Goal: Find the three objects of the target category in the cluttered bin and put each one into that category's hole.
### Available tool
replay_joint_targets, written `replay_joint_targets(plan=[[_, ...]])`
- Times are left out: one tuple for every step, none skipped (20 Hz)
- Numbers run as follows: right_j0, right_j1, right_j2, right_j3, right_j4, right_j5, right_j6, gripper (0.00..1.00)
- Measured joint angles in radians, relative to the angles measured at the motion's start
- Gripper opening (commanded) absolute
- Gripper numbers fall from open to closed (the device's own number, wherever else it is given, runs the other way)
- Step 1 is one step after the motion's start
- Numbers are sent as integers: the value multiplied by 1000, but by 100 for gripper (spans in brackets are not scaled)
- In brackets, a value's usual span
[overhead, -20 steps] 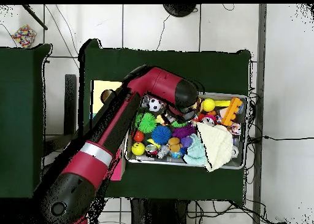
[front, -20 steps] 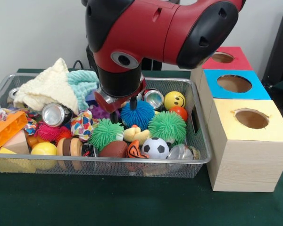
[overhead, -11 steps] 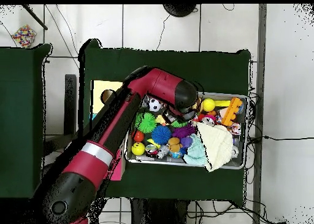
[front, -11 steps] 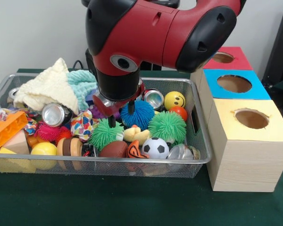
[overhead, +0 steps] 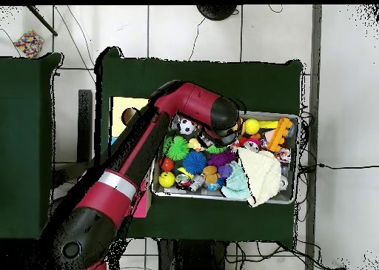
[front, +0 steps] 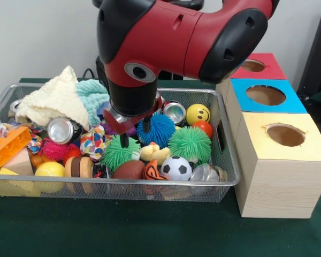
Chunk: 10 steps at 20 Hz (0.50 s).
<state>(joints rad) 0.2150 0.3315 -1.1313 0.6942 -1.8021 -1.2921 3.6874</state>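
Note:
My gripper (front: 135,134) hangs open inside the wire bin (front: 231,160), nothing between its fingers. One fingertip (front: 124,141) is just above the left green spiky ball (front: 117,153); the other is at the edge of the blue spiky ball (front: 160,129). A second green spiky ball (front: 189,143), a yellow smiley ball (front: 198,113), a soccer ball (front: 176,168), a brown football (front: 129,170) and a rubber duck (front: 154,153) lie close by. In the overhead view the arm (overhead: 194,104) hides the gripper; the blue spiky ball (overhead: 195,161) shows beside it.
Beside the bin stand three boxes with round holes: yellow (front: 284,135), blue (front: 266,95) and red (front: 252,65). Cream cloth (front: 56,99) and teal cloth (front: 93,92) are heaped at the back left. Three cans (front: 62,130) (front: 174,112), an orange block (front: 8,145) and a yellow ball (front: 50,169) also lie inside.
The wrist has turned a little and drifted slightly left. Both fingers now show clearly apart above the spiky balls. Nothing in the bin has moved.

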Motion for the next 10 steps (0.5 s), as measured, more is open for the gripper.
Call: replay_joint_targets(plan=[[0,1,0,0,-1,0,0,100],[0,3,0,0,-4,0,0,100],[0,6,0,0,-6,0,0,100],[0,9,0,0,-8,0,0,100],[0,13,0,0,-10,0,0,100],[0,17,0,0,-12,0,0,100],[0,22,0,0,-13,0,0,100],[0,27,0,0,-13,0,0,100],[0,31,0,0,-13,0,0,100],[0,34,0,0,-13,0,0,100]])
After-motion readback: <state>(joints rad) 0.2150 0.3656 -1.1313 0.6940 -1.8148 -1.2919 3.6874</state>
